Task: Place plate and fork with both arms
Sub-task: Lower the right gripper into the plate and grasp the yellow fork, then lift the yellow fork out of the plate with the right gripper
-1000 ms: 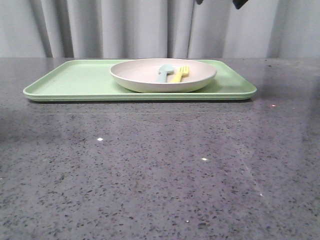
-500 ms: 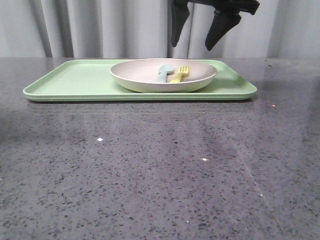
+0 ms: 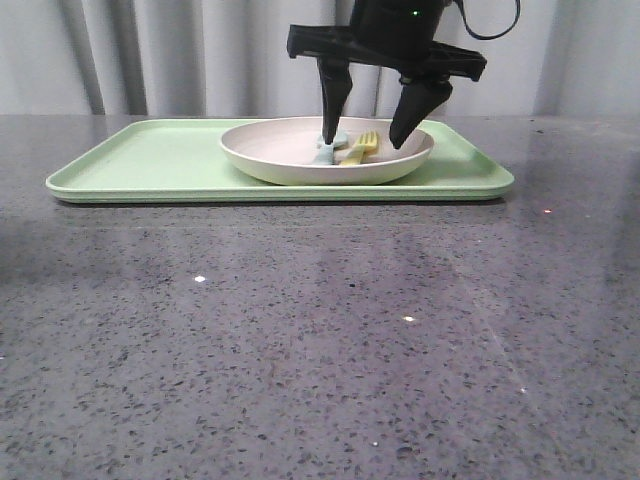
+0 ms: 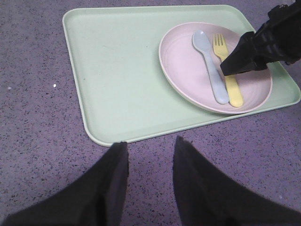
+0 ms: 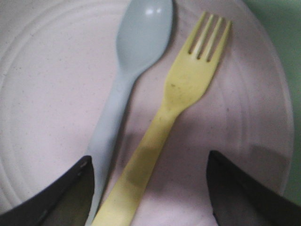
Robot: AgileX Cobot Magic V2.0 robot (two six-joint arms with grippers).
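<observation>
The fork [image 5: 169, 127] lies in the plate [image 3: 290, 160] on the green tray [image 3: 150, 165], beside a spoon [image 5: 127, 89]. I have the right gripper [image 3: 372, 125] over it, fingers spread either side of the handle, which runs slantwise between them. The left gripper [image 4: 150, 183] hangs spread off the tray's edge, farther away

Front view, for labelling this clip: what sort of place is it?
Probably a staged lab tabletop, not a home kitchen: a dark speckled stone-like counter, a plain grey pleated curtain right behind it, and only a light-green rectangular tray of tableware under a black robot gripper.
</observation>
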